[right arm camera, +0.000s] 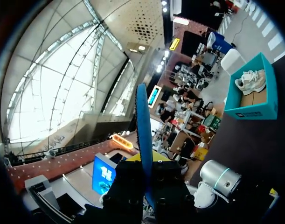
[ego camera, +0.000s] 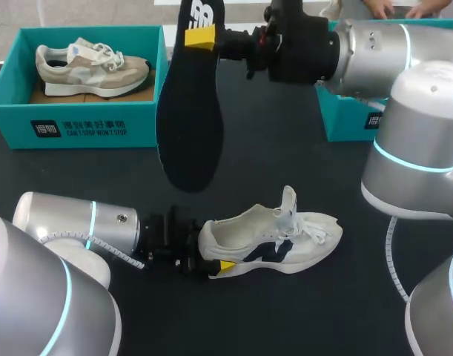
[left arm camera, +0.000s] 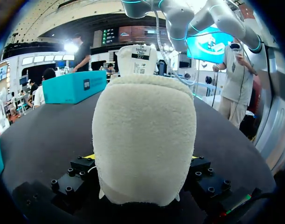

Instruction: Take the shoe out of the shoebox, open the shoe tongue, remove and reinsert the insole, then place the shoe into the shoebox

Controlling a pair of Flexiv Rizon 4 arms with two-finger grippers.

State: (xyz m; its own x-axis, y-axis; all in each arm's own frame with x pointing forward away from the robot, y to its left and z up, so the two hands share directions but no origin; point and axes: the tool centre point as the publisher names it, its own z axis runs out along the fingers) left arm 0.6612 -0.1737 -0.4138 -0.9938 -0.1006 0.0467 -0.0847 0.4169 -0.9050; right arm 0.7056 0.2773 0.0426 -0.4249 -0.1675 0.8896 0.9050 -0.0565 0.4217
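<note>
Far left in the head view: teal shoebox point(ego camera: 78, 122), open on top, with a beige shoe point(ego camera: 93, 67) inside, toe to the right. Below it, in from the lower left corner and low over the black table point(ego camera: 285, 163): left arm point(ego camera: 78, 230). Clenched on the heel of the white shoe point(ego camera: 274, 241): left gripper point(ego camera: 210, 261), one yellow fingertip point(ego camera: 226, 266) pressed to the heel's near side. Upright on its sole on the table, outside the shoebox and well apart from it, that white shoe, toe to the right, tongue point(ego camera: 288, 202) standing up, laces loose.

Above and just left of the shoe, clear of the table: black insole point(ego camera: 189, 126), long end down, covering the shoebox's right corner from the camera. Grasping the insole near its upper end: right gripper point(ego camera: 200, 37), yellow tip flat on the black face. In from the right, hiding much of a second teal box point(ego camera: 352, 122): right arm point(ego camera: 374, 52).

Only from the left wrist: fleecy cream heel filling the space between the fingers and blocking nearly all ahead, slivers of yellow at both its sides, and a printed label on the tongue's inner face above the collar.

Only from the right wrist: insole edge-on, a thin blue strip rising from between the fingers, pinched from both sides. Beyond it, small, the shoebox with the beige shoe.
</note>
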